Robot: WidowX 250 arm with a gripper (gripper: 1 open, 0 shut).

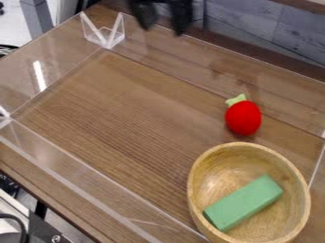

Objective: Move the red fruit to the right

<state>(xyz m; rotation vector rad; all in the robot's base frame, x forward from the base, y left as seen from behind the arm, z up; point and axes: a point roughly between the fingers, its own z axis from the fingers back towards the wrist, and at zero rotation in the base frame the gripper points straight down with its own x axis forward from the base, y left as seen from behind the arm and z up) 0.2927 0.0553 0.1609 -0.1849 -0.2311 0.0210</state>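
Note:
The red fruit (244,116), small and round with a green stem tip, lies on the wooden tabletop at the right, just above the wooden bowl. My gripper (166,15) hangs at the top edge of the view, far up and to the left of the fruit. It is blurred, and its two dark fingers (147,13) stand apart with nothing between them, so it is open. Most of the arm above it is out of frame.
A wooden bowl (203,180) at the lower right holds a green rectangular block (244,203). Clear acrylic walls (38,76) fence the wooden table (127,123). A small clear folded piece (105,33) stands at the back left corner.

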